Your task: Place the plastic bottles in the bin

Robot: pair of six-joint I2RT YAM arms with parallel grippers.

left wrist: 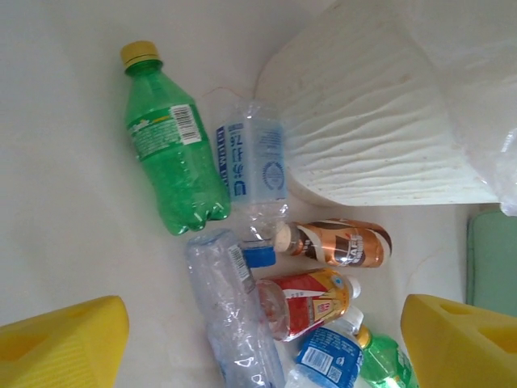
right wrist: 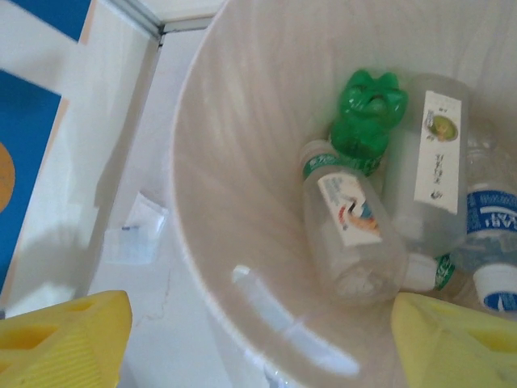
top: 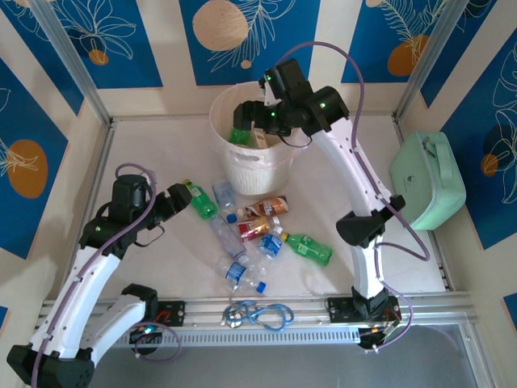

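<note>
White bin (right wrist: 234, 162) under the wide, empty right tool (right wrist: 258, 347) holds several binned bottles (right wrist: 355, 234); loose bottles (left wrist: 174, 153) lie before the wide left tool (left wrist: 262, 343).

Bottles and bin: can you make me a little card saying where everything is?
bin: upright, far middle of table
inside bin: green bottle and several clear ones
on table: pile of bottles in front of bin
right tool: open, empty, over bin
left tool: open, empty, near yellow-capped green bottle
green case: off to the right
</note>
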